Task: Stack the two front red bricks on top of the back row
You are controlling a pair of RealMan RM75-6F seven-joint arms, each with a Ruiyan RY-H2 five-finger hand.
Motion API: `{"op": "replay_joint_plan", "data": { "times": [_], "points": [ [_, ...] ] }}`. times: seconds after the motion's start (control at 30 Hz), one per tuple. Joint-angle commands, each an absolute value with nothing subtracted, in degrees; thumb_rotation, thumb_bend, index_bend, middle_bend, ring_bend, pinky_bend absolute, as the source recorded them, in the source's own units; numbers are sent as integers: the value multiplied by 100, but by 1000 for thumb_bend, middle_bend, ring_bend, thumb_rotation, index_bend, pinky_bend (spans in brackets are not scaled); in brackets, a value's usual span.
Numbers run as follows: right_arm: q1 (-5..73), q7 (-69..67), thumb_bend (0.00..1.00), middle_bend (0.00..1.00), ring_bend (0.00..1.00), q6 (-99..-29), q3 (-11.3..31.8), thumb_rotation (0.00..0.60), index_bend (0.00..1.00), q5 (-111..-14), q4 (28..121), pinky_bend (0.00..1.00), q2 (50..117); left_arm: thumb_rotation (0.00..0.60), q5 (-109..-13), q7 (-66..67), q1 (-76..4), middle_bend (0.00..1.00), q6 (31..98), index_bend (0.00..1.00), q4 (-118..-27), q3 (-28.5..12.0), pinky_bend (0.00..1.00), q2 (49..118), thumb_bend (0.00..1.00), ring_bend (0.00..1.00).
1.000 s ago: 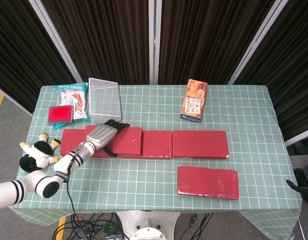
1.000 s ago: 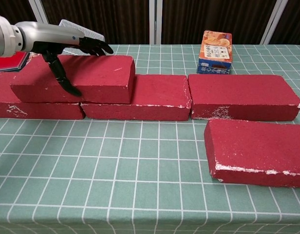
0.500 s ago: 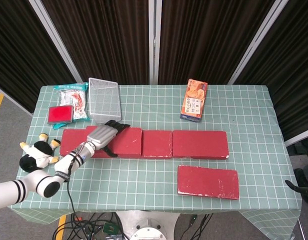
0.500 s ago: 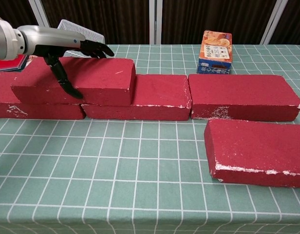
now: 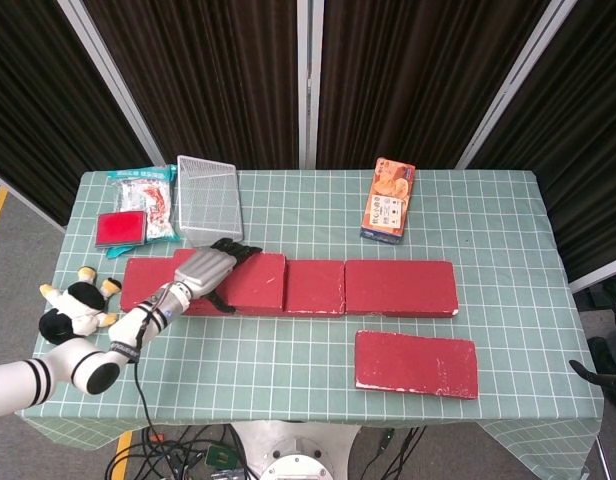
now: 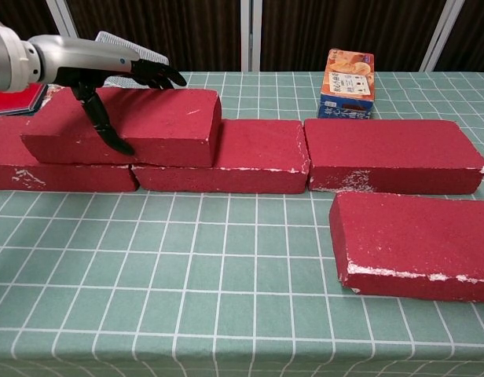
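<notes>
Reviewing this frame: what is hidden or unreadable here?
- Right hand: head view's right edge cuts it.
- Left hand grip: its fingers cover part of the stacked brick; contact underneath cannot be told.
- Snack box print: too small to read.
- Front brick: chest view's right edge cuts it.

A table covered in a green cloth with a white grid stands before dark curtains hung between pale metal posts. On it, an orange snack box lies flat toward the back edge, right of centre; a white wire mesh basket lies well to the left of the box, with a clear snack packet just beside the basket's left side and a flat red pack at the packet's front. A black-and-white plush toy sits at the table's left edge, nearer the front than the red pack.
</notes>
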State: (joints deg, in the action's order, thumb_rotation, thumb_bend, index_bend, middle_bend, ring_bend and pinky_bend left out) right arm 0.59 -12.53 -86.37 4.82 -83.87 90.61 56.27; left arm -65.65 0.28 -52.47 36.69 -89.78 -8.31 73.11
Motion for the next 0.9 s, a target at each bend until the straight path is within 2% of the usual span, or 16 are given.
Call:
{"op": "replay_joint_plan", "data": {
  "times": [0.03,0.9],
  "points": [
    [59,-1251,0,0,0,-8637,483,600,0,-8386,9063,0,5626,600,-6558,22,-5258,178,3651,53,-8967,-824,0,7312,172,87],
    [76,-1216,0,0,0,-8589,483,600,0,-8364,9057,0,5636,600,-6488,4,-5289,178,3652,57,-8862,-766,0,7377,163,70]
  ]
}}
